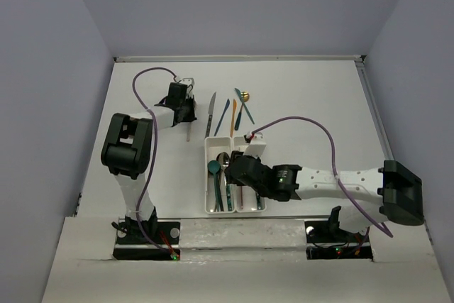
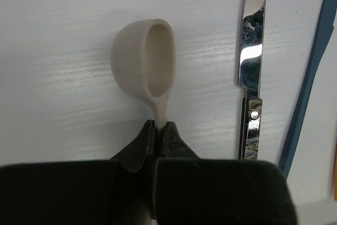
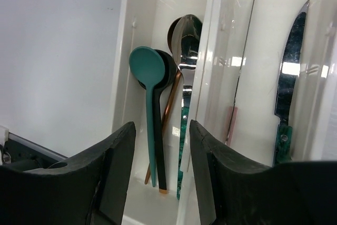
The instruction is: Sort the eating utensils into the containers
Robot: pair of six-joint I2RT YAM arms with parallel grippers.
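Note:
My left gripper [image 1: 184, 108] is shut on the thin handle of a cream spoon [image 2: 145, 61], whose bowl is turned on its side close above the table; the jaws [image 2: 158, 126] are pressed onto the stem. Its handle end [image 1: 188, 133] sticks out toward me. My right gripper [image 1: 237, 168] hangs open and empty over the white two-bin tray [image 1: 208, 175], its fingers [image 3: 124, 146] astride the left bin. That bin holds a teal spoon [image 3: 147, 69], a black spoon, a silver spoon [image 3: 187, 40] and a copper handle. The right bin holds a green-handled knife [image 3: 290, 61] and a thin knife [image 3: 245, 61].
Beyond the tray lie a silver knife [image 1: 211, 113], a blue knife [image 1: 223, 116], an orange utensil [image 1: 233, 115], a teal utensil [image 1: 245, 108] and a gold spoon head [image 1: 244, 95]. The silver knife [image 2: 251, 56] and the blue one [image 2: 310, 77] lie just right of my left gripper.

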